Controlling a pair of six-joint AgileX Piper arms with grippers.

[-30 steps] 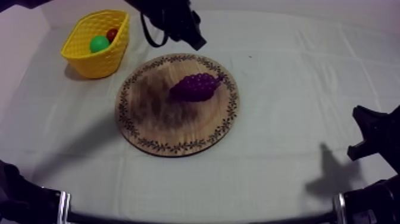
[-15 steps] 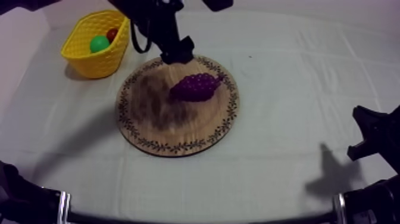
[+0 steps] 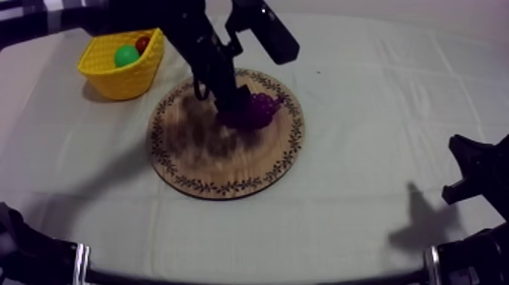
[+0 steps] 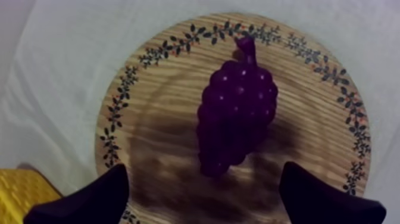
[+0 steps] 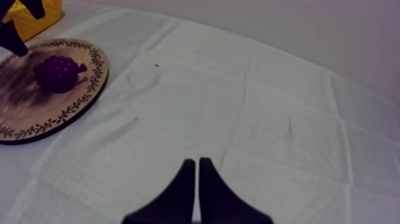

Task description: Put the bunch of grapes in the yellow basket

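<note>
Nearby, basket [image 3: 113,82] holds green ball [image 3: 126,55], small red fruit [image 3: 142,43].

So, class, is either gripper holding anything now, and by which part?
Nothing is held. The left gripper is open over the grapes on the board; the right gripper is shut on nothing.

No text, label, brand, number or sign can be read anywhere: the rim of the wooden board [image 3: 158,148] is marked only with a leaf pattern, and nothing is written on the yellow basket [image 3: 113,82] or the worktop [image 3: 371,114].
</note>
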